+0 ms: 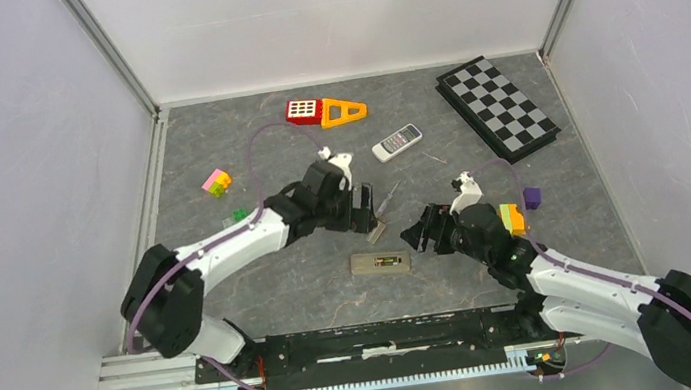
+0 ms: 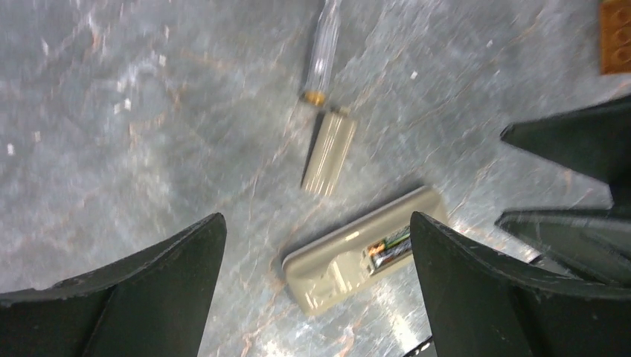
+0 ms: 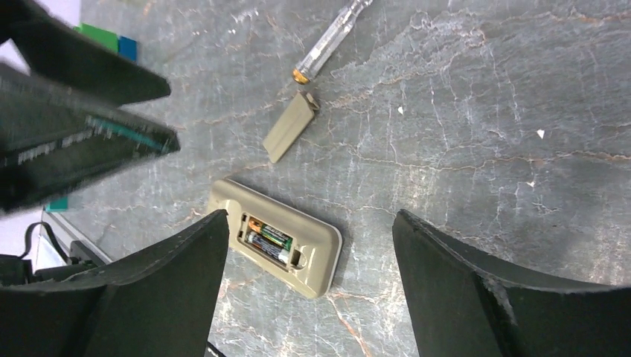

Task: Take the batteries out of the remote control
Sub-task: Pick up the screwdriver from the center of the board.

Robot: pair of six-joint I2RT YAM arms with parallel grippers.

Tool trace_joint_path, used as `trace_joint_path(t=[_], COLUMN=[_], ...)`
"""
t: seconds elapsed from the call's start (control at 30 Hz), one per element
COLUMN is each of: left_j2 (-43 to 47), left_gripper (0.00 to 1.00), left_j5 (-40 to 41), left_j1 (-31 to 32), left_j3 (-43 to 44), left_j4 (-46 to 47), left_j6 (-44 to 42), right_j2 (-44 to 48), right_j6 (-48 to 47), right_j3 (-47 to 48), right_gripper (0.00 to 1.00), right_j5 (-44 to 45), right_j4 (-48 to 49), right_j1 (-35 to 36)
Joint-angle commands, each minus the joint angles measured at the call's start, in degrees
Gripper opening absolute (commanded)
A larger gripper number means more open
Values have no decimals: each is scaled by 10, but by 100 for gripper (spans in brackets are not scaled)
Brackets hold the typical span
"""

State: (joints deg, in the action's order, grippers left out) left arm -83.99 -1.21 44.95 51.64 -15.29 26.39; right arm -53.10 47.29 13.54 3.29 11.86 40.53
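Beige remote (image 1: 379, 262) lies face down mid-counter (image 1: 264, 296), back open, long axis running left-right in the top view. The batteries (image 3: 268, 242) are not out yet: two slim dark cells side by side in the open bay, parallel to the remote's length. The bay sits toward one end of the body, not centred. Loose cover (image 3: 289, 128) lies on the counter just beyond the remote, apart from it. A thin clear stick (image 3: 327, 44) with a brass-coloured collar lies past the cover, nearly end to end with it. A second, white remote (image 1: 397, 142) sits well apart further back, untouched.

Left fingers (image 2: 149, 297) are spread wide, grasping nothing, hovering above the far side of the remote. In the left wrist view the batteries (image 2: 391, 249) sit hard against the right-hand finger, partly hidden by it, so they are off-centre. Right fingers (image 3: 491, 297) are also spread wide and empty, hovering at the remote's right end. In the right wrist view the bay falls between the two fingers, nearer the left-hand one.

Key relation: both arms are close, but the right looks better lined up over the cells. The cells' long axis runs roughly along the line the right fingers close on, only slightly tilted. My read is that the wrist needs a roll to pinch across a cell rather than end to end, and it must drop straight down. The cells sit recessed, so getting a fingertip under one looks fiddly.
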Motion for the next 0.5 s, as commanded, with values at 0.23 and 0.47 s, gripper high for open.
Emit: trace_joint_path(t=[0.23, 0.47], left_j2=[-217, -137], left_gripper=[89, 92], left_j5=[-123, -58], left_j1=[-34, -51], left_j3=[311, 244], left_j4=[-170, -108], left_j6=[-153, -98], right_j2=[92, 26], right_j6=[31, 1], right_j3=[-24, 40], right_gripper=[77, 75], right_j5=[55, 87], right_j4=[-57, -66], right_j1=[-1, -3])
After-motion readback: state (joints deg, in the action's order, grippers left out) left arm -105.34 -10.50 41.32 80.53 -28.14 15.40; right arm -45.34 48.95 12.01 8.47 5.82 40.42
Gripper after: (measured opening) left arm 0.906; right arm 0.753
